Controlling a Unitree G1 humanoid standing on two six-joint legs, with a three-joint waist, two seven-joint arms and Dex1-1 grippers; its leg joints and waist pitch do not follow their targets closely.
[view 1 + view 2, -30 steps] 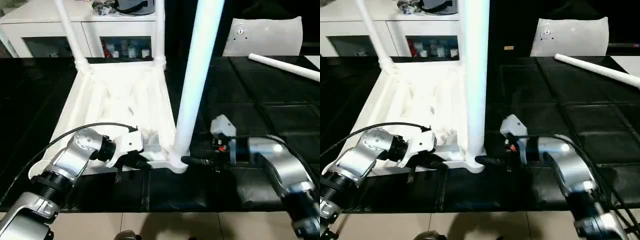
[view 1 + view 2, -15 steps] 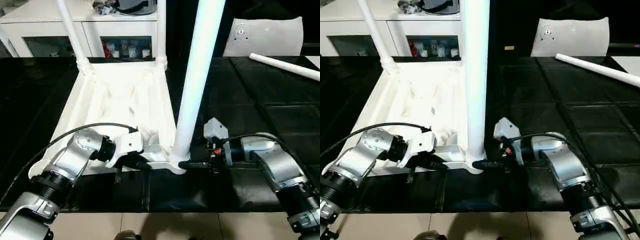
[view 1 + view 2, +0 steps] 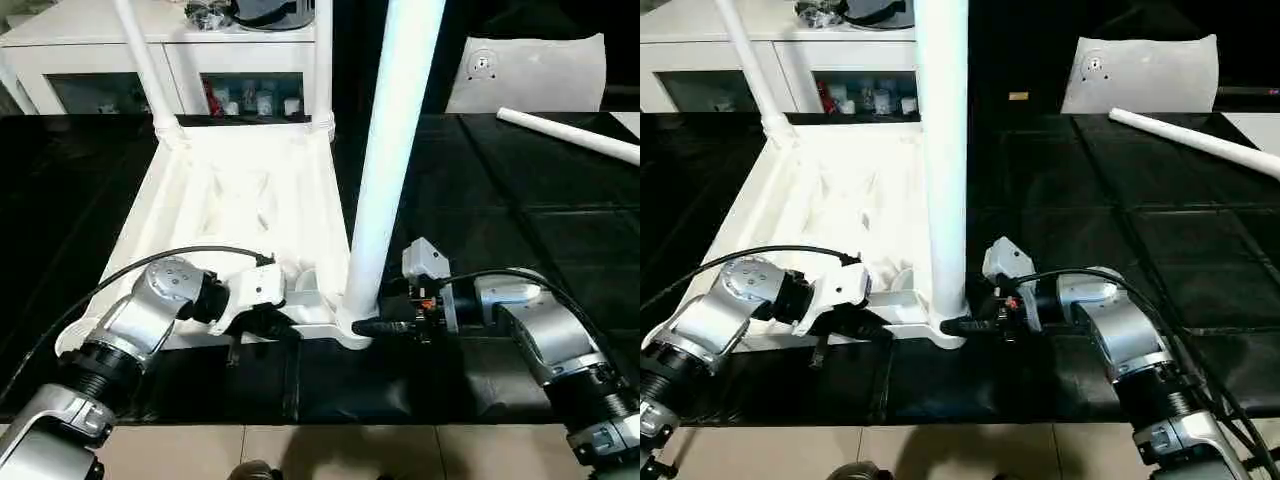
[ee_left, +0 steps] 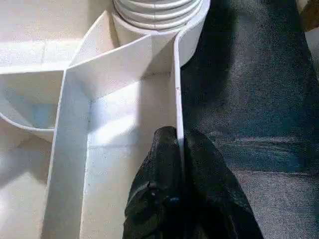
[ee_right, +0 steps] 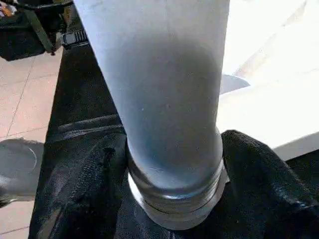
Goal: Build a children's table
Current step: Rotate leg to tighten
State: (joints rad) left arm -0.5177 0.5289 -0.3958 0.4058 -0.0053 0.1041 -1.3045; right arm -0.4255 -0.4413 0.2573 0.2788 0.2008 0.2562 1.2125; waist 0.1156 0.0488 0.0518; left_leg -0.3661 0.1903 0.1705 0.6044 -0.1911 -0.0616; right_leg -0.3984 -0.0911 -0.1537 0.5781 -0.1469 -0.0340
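One top (image 3: 240,200) lies ribbed side up on the black tabletop (image 3: 520,200). Four legs: three stand in its corner sockets, the near leg (image 3: 385,180) tallest in view; a fourth leg (image 3: 565,132) lies apart. The left tool (image 4: 179,149) is clenched on the top's rim. The right tool (image 5: 169,199) brackets the near leg's base, seemingly touching.
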